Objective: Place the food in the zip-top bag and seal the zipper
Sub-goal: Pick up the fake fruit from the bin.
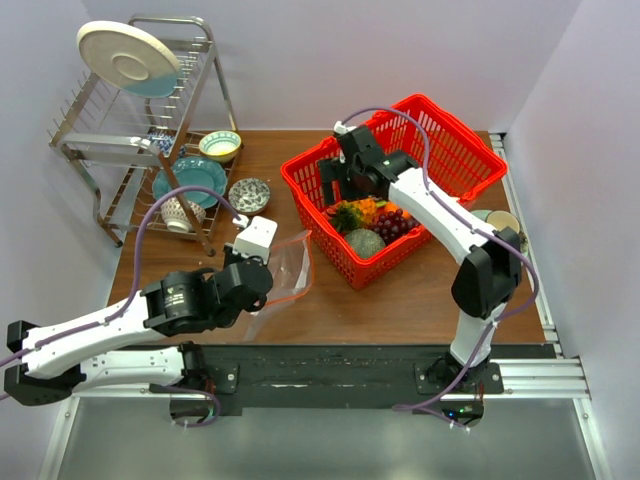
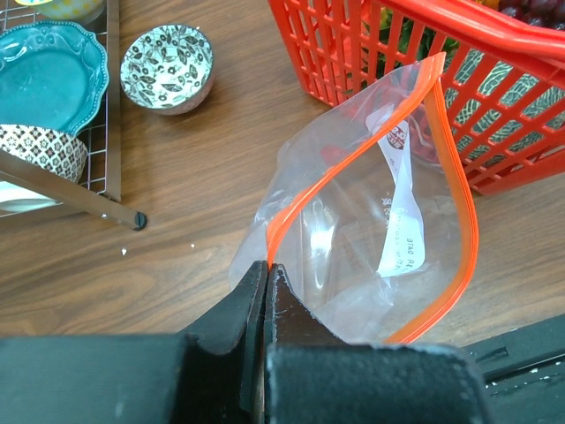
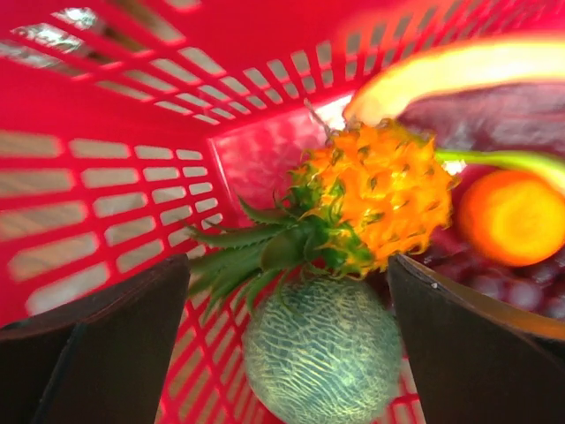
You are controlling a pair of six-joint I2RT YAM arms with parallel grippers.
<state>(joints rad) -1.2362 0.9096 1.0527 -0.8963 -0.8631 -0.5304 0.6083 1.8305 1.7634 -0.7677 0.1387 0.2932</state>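
The clear zip-top bag (image 1: 287, 268) hangs in the air left of the basket, its mouth gaping open toward the basket. My left gripper (image 2: 267, 267) is shut on the near end of the red-orange zipper (image 2: 460, 205); the white label (image 2: 404, 221) shows inside. It also shows in the top view (image 1: 266, 288). My right gripper (image 3: 287, 265) is open inside the basket, just above the pineapple (image 3: 388, 190), straddling its green crown without touching it. The pineapple (image 1: 365, 212) and the purple grape bunch (image 1: 396, 224) lie in the basket.
The red mesh basket (image 1: 440, 130) also holds a green netted melon (image 3: 322, 353) and an orange fruit (image 3: 508, 216). A dish rack (image 1: 150, 120) with plates stands at far left. A patterned bowl (image 2: 168, 66) and a teal plate (image 2: 44, 75) are near the bag.
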